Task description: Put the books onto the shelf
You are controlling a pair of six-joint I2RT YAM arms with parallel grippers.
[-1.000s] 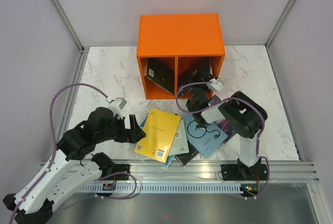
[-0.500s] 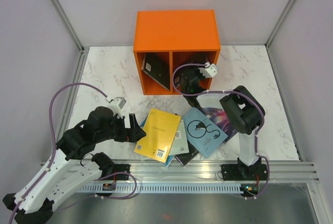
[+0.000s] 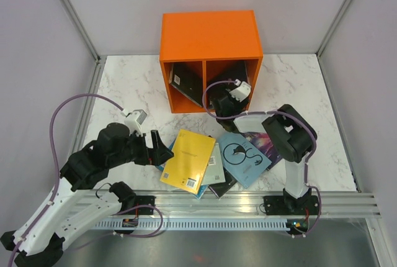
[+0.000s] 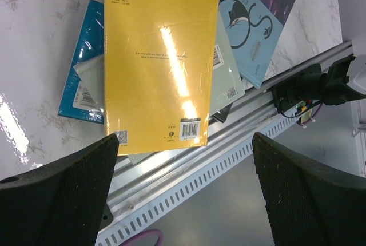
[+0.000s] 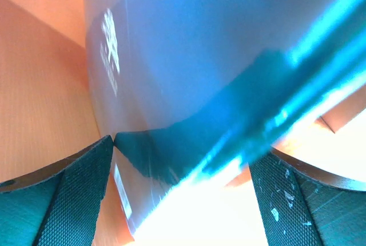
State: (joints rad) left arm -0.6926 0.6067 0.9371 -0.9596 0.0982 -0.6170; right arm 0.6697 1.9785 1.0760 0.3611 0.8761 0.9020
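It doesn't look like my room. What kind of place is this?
Probably a robot testing lab, not a home: two robot arms bolted to a metal rail, and plain grey walls boxing in one marble table.

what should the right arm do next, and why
Probably draw the right claw straight back out of the shelf: its jaws stand wide open, the book leans inside the right compartment, and other books wait on the table.

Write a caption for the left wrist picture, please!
Open left gripper above a yellow book that overlaps a teal book on the marble table.
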